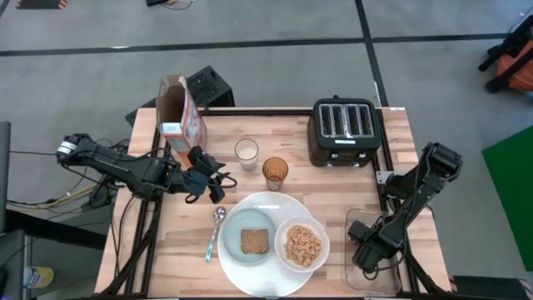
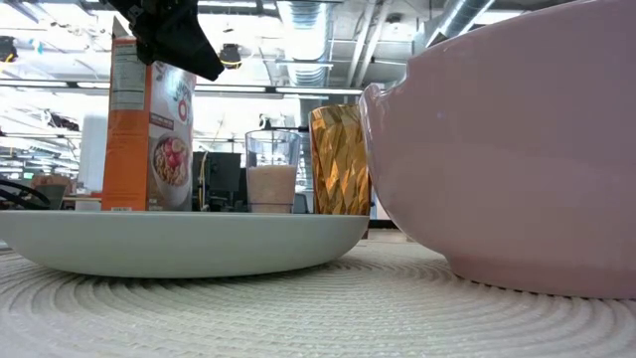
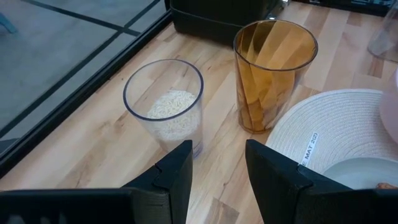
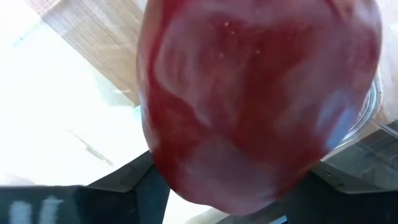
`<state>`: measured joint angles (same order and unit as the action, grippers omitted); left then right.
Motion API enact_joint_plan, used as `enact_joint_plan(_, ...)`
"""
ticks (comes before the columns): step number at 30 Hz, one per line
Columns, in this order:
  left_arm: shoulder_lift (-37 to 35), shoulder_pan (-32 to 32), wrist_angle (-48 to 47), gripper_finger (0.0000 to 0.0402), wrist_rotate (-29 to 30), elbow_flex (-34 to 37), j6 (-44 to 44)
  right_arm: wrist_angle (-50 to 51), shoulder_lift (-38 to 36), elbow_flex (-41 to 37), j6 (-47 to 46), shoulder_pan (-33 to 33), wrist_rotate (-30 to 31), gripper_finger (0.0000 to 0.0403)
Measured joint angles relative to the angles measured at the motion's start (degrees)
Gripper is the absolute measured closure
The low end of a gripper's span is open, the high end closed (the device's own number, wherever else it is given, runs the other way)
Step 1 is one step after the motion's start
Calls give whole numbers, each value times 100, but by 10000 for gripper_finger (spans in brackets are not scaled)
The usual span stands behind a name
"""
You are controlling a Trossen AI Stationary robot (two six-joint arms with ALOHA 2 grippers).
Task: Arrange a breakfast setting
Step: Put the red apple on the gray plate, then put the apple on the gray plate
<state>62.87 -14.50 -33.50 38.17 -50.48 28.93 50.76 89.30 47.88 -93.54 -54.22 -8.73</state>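
A large round white woven mat (image 1: 268,204) lies at the table's near middle. On it are a pale grey-blue plate (image 1: 237,227) with a brown toast slice (image 1: 254,241) and a pale pink bowl (image 1: 286,232) of tan cereal (image 1: 302,245). A metal spoon (image 1: 215,232) lies left of the mat. My left gripper (image 1: 212,185) is open and empty, above the table just left of the mat and near a clear glass (image 3: 165,106) and an amber glass (image 3: 273,71). My right gripper (image 1: 366,254) is over a clear tray (image 1: 354,218) at the near right, part open around a dark red fruit (image 4: 255,93). My right gripper has the dark red fruit between its two fingers (image 4: 134,186), one on each side of the fruit's lower part (image 4: 180,180). The fruit fills the wrist view. I cannot tell whether it rests on the clear tray or is lifted.
An orange cereal box (image 1: 179,117) stands at the far left. A black toaster (image 1: 346,129) stands at the far right. A glass of white rice (image 1: 246,152) and an amber glass (image 1: 275,172) stand between them, beyond the mat.
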Motion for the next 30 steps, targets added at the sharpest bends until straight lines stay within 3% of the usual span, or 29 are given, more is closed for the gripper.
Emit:
enact_joint_plan(6,0,-1,0,265,-2,0,0,-45,-2,2,0,-7,-16,155)
enact_joint_plan(14,0,0,0,265,-4,0,0,-260,-4,2,16,-13,-28,135)
enact_joint_plan(30,0,-2,0,265,-4,0,12,-303,-7,4,48,70,-43,133)
